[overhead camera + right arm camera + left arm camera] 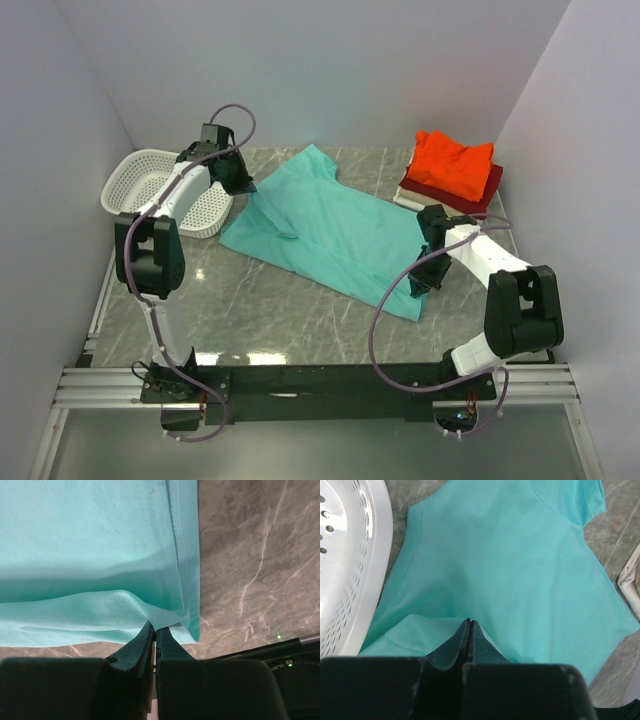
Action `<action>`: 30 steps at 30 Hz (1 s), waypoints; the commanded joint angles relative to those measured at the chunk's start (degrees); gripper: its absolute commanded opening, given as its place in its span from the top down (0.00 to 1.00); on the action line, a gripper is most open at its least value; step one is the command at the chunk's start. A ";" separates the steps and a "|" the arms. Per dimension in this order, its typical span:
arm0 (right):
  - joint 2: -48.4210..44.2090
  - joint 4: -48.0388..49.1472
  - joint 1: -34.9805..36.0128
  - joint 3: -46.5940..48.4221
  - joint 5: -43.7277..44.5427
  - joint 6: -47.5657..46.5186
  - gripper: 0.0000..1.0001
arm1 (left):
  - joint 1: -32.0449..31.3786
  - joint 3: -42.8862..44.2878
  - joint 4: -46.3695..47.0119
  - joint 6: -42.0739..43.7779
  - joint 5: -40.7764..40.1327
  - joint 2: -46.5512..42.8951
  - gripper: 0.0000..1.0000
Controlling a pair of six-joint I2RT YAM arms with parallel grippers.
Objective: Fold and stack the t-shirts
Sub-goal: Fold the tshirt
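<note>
From above, we see the teal t-shirt (pixel 330 235) spread flat on the marble table (pixel 280 320) between both arms. The left gripper (pixel 243 186) meets its far-left edge beside the white basket (pixel 150 185), and the right gripper (pixel 420 285) its near-right corner. At the left wrist, closed jaws pinch a fold of the cloth. At the right wrist, closed jaws pinch the hem corner.
</note>
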 commanded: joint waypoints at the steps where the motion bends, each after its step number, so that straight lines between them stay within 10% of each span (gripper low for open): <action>1: 0.99 0.95 -0.99 2.84 1.30 -1.11 1.00 | -0.50 3.83 0.91 1.19 -0.06 1.20 1.00; 14: 4.42 2.63 -2.75 4.60 1.56 -2.34 1.00 | -1.46 7.88 2.05 -0.65 0.73 5.41 1.00; 21: 3.99 -0.36 -2.84 10.83 5.07 -4.62 0.43 | -3.66 12.01 2.23 -1.62 1.26 6.48 0.31; 30: -0.59 1.64 0.32 15.06 1.84 -9.80 0.41 | -6.30 1.41 4.86 -0.22 2.05 0.94 0.20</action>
